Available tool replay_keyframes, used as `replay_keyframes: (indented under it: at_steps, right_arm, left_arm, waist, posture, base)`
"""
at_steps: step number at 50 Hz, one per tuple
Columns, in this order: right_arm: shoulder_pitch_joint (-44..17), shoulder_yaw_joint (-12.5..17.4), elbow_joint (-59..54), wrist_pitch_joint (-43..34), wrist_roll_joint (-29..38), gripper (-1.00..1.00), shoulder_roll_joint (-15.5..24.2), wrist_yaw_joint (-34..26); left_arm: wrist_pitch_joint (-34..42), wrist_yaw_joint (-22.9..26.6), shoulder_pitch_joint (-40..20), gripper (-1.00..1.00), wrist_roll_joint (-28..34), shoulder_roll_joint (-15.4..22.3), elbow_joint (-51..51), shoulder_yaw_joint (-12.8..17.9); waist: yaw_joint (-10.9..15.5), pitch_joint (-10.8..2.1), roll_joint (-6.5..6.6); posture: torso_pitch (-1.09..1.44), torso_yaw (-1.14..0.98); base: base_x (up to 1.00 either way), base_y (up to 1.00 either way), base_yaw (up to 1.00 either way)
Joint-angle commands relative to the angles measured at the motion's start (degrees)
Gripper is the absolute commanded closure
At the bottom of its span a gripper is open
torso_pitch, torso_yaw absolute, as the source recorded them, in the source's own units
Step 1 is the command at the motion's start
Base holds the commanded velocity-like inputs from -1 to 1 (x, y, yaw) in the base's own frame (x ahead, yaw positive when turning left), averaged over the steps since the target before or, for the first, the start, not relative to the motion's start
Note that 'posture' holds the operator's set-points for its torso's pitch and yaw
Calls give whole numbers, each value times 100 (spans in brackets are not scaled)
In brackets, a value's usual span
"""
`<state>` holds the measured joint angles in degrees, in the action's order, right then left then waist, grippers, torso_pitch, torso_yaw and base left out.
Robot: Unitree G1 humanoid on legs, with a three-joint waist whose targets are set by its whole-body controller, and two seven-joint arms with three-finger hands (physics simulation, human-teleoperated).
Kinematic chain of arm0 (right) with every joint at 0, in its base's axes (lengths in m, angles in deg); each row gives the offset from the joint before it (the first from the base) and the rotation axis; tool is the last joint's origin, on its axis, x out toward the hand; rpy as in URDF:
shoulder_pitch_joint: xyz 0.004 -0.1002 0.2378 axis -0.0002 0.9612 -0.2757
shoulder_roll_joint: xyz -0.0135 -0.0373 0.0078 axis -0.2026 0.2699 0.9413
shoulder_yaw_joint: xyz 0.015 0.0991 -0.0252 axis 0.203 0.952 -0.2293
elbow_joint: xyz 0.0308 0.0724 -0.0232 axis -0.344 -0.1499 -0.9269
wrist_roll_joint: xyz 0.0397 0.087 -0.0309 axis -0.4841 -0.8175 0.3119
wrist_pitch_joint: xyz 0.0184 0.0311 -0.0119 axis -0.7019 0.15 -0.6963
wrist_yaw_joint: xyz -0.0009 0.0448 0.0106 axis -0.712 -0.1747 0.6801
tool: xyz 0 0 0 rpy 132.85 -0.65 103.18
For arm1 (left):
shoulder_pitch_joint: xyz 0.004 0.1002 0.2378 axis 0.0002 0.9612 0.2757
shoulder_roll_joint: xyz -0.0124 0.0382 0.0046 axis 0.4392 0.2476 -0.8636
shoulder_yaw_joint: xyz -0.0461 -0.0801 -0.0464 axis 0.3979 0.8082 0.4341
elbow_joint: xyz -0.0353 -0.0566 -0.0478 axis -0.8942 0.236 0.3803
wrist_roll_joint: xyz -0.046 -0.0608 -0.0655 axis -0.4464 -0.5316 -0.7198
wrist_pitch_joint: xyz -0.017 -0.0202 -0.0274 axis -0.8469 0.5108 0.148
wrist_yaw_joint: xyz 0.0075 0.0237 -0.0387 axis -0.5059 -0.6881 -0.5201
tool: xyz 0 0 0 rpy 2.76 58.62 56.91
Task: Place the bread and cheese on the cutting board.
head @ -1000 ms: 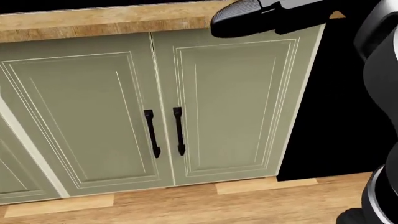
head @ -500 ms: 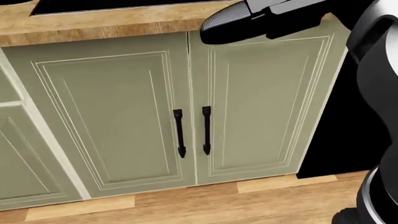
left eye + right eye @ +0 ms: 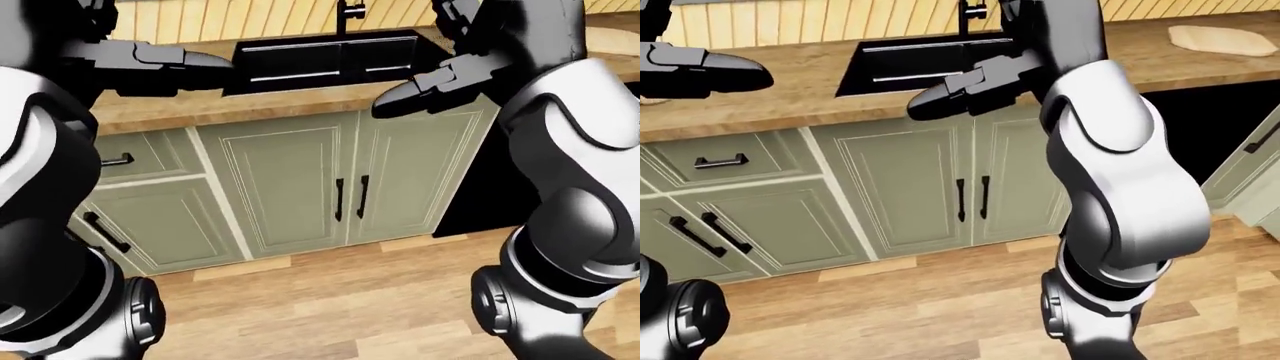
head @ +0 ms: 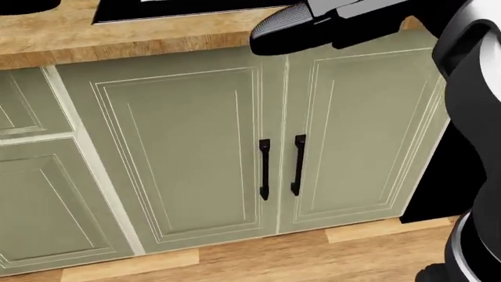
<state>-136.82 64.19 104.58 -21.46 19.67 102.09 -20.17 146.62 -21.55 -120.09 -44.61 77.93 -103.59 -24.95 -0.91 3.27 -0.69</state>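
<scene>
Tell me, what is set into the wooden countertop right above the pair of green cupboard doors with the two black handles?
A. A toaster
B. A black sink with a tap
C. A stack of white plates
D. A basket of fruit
B: in the left-eye view a black sink with a dark tap is sunk into the wooden countertop, straight above the double doors.

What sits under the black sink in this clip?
Under the sink is a closed pair of green cabinet doors with black handles. Whatever is inside the cabinet is hidden.
</scene>
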Motion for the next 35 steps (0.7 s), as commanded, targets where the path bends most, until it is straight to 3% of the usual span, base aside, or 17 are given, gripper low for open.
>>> replay_keyframes:
  at_steps: [1,3,4,5,6,9,13,15,16,18,24,26,27,28,29,31,35]
  right_arm:
    - [-136,48,29,121,41,-100,37,18]
    - [-148,32,20,114,52,-100,30,19]
    - [-146,31,18,115,56,-100,29,16]
    - [-154,36,18,108,60,-100,34,11]
    - [-151,48,32,99,62,-100,34,11]
    - [-133,53,57,86,67,-100,35,6]
    - [-143,54,68,62,68,-100,25,7]
    - [-146,59,68,59,69,-100,34,2]
    - [-150,66,78,51,68,-100,40,-1]
    - [-156,66,77,43,70,-100,44,3]
    - [-155,38,57,51,93,-100,49,-12]
    - [-135,57,56,72,96,-100,51,-24]
    - [-143,55,75,51,98,-100,49,-19]
    - [-151,56,90,29,97,-100,45,-16]
    - [-164,58,98,7,96,-100,40,-10]
    - [-150,66,95,19,96,-100,37,-10]
    - [-113,31,46,78,111,-100,-2,4]
  left_arm:
    - [-143,14,-148,-100,36,46,-39,29]
    - [-173,28,-132,-100,59,44,-26,14]
    - [-174,30,-134,-100,65,38,-26,11]
    - [-177,36,-131,-100,76,35,-31,0]
    - [-168,40,-136,-100,82,28,-36,1]
    - [-118,47,-163,-100,63,15,-82,48]
    - [-118,49,-152,-100,71,11,-78,30]
    - [-92,51,-168,-100,68,5,-96,23]
    - [-86,51,-171,-100,71,4,-98,24]
    - [-66,54,-184,-100,71,8,-106,28]
    - [-60,65,-206,-100,73,20,-79,55]
    - [-95,73,-185,-100,77,22,-69,57]
    - [-101,78,-182,-100,69,20,-59,79]
    - [-84,72,-196,-100,60,28,-63,92]
    - [-81,67,-200,-100,57,37,-63,90]
    - [-112,62,-175,-100,57,33,-47,76]
    - [-26,32,-210,-100,3,-13,-81,105]
  waist:
    - [-10,-111,-8]
    - [8,-200,-291]
    - [-24,-155,-63]
    - [34,-204,-188]
    - [38,-246,-202]
    - [83,-227,-113]
    - [52,-122,229]
    - [21,-232,700]
    - [49,-203,516]
    - [41,-132,516]
    - [5,-45,89]
    - [19,-67,-147]
    - [1,-173,-374]
    - [-36,-96,-100]
    - [25,-188,-203]
    - [26,-263,-198]
    - [46,-127,4]
  posture:
    - [0,0]
    - [0,0]
    - [0,0]
    - [0,0]
    - [0,0]
    - [0,0]
    - [0,0]
    - [0,0]
    - [0,0]
    - [0,0]
    - [0,0]
    - [0,0]
    - [0,0]
    - [0,0]
    - [0,0]
    - [0,0]
    - [0,0]
  base:
    - [0,38,0]
    - [0,38,0]
    - [0,38,0]
    - [0,38,0]
    - [0,38,0]
    - [0,38,0]
    - [0,38,0]
    - [0,38,0]
    - [0,41,0]
    - [0,42,0]
    - [0,48,0]
    - [0,55,0]
    - [0,54,0]
    - [0,55,0]
    - [0,55,0]
    - [0,55,0]
    - [0,55,0]
